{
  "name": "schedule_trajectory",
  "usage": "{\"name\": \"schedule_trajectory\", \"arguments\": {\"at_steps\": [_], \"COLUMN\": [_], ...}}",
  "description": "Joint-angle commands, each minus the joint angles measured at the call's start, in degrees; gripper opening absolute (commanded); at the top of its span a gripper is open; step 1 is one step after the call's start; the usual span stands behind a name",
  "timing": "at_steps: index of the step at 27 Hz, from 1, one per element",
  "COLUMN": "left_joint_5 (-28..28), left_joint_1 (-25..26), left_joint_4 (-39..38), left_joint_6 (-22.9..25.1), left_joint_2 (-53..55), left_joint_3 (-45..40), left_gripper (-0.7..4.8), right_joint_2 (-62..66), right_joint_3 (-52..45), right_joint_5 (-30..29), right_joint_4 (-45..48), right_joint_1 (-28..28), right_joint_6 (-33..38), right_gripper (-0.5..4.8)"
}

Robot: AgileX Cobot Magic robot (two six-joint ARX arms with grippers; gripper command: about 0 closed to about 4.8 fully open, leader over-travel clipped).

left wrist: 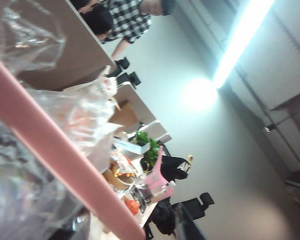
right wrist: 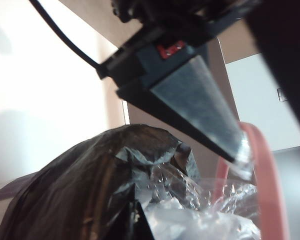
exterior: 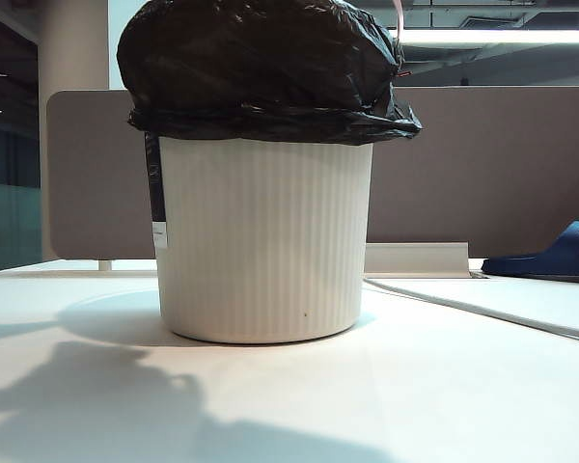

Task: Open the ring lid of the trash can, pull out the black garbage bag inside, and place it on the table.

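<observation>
The left gripper (right wrist: 237, 150) is clenched, its tip against the pink ring lid (right wrist: 262, 175), just above the black garbage bag (right wrist: 85, 190) bulging out of the trash can (exterior: 265, 241) on the table (exterior: 386, 405). The right gripper is by the black bag; I cannot tell its state, and the ring crosses the left gripper's camera. The ring could slip off that tip and snag the bag, tipping the can.

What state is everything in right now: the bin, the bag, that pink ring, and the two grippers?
trash can: upright on the table.
black garbage bag: bulging up above the can's rim.
ring lid: lifted, tilted.
right gripper: fingertips by the black bag.
left gripper: shut, at the ring lid, which crosses its camera view.
</observation>
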Motion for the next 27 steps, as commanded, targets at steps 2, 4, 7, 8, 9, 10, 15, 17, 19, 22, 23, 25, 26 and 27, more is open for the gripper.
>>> {"name": "schedule_trajectory", "arguments": {"at_steps": [2, 4, 7, 8, 9, 10, 15, 17, 19, 22, 23, 25, 26, 27], "left_joint_5": [0.57, 0.59, 0.87, 1.09, 1.38, 1.57, 1.9, 1.99, 2.08, 2.58, 2.75, 2.78, 2.78, 2.78], "left_joint_1": [-0.04, -0.04, -0.04, -0.04, -0.04, -0.04, -0.04, -0.04, -0.04, -0.04, -0.04, -0.04, -0.04, -0.04], "left_joint_4": [2.19, 2.25, 2.45, 2.47, 2.45, 2.47, 2.47, 2.49, 2.51, 2.49, 2.49, 2.6, 2.62, 2.67], "left_joint_6": [-0.98, -1.14, -1.16, -1.16, -1.16, -1.16, -1.16, -1.14, -1.16, -1.14, -1.14, -1.14, -1.14, -1.14], "left_joint_2": [-0.15, -0.15, -0.17, -0.15, -0.15, -0.15, -0.15, -0.15, -0.15, -0.15, -0.15, -0.15, -0.15, -0.15], "left_joint_3": [0.24, 0.24, 0.24, 0.24, 0.24, 0.24, 0.24, 0.24, 0.24, 0.24, 0.24, 0.24, 0.24, 0.24], "left_gripper": [2.17, 2.17, 2.17, 2.17, 2.17, 2.17, 2.17, 2.17, 2.17, 2.17, 2.17, 2.17, 2.17, 2.17], "right_joint_2": [0.74, 1.2, 1.22, 1.31, 1.4, 1.4, 1.4, 1.4, 1.4, 1.4, 1.4, 1.4, 1.4, 1.4], "right_joint_3": [0.31, 0.31, 0.31, 0.31, 0.31, 0.31, 0.33, 0.33, 0.33, 0.33, 0.33, 0.33, 0.33, 0.33], "right_joint_5": [2.12, 2.78, 2.99, 3.19, 3.32, 4.07, 5.4, 5.53, 6.45, 6.58, 6.78, 7.19, 7.56, 7.54], "right_joint_4": [3.15, 4.7, 5.84, 5.95, 6.08, 6.54, 8.5, 8.94, 9.86, 11.04, 11.52, 12.39, 13.18, 13.51], "right_joint_1": [-0.02, -0.04, -0.63, -0.68, -0.68, -0.79, -1.53, -1.9, -1.92, -1.99, -1.99, -1.99, -2.01, -1.99], "right_joint_6": [-2.49, -3.26, -3.26, -3.26, -3.26, -3.26, -3.5, -3.72, -4.59, -4.76, -4.81, -5.66, -6.25, -6.25], "right_gripper": [-0.01, -0.01, -0.01, -0.01, -0.01, -0.01, -0.01, -0.01, -0.01, -0.01, -0.01, -0.01, -0.01, -0.01]}}
